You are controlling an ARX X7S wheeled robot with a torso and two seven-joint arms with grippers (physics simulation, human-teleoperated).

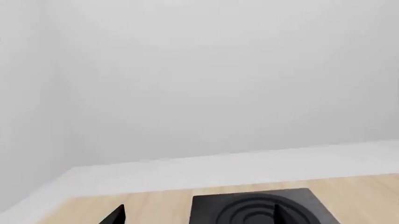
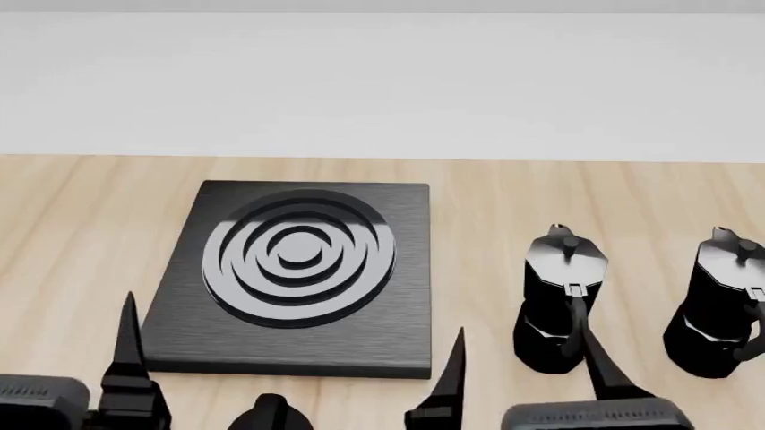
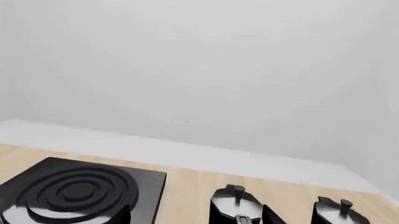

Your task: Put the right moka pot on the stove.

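Note:
The stove (image 2: 400, 313) is a flat black slab with a grey ringed burner (image 2: 296, 255), left of centre on the wooden table. It also shows in the left wrist view (image 1: 215, 205) and the right wrist view (image 3: 149, 184). Two black moka pots stand upright to its right. The right moka pot (image 2: 717, 309) (image 3: 339, 207) is near the head view's right edge. The left moka pot (image 2: 553, 300) (image 3: 236, 200) stands between it and the stove. My right gripper (image 2: 522, 333) (image 3: 198, 215) is open and empty, low in front of the left pot. My left gripper (image 1: 198, 215) is open and empty by the stove's front left corner.
A small black round knob (image 2: 269, 414) sits in front of the stove's front edge. One left finger (image 2: 125, 349) stands up beside the stove's left edge. A white wall (image 2: 382, 81) runs behind the wooden table (image 2: 96, 224).

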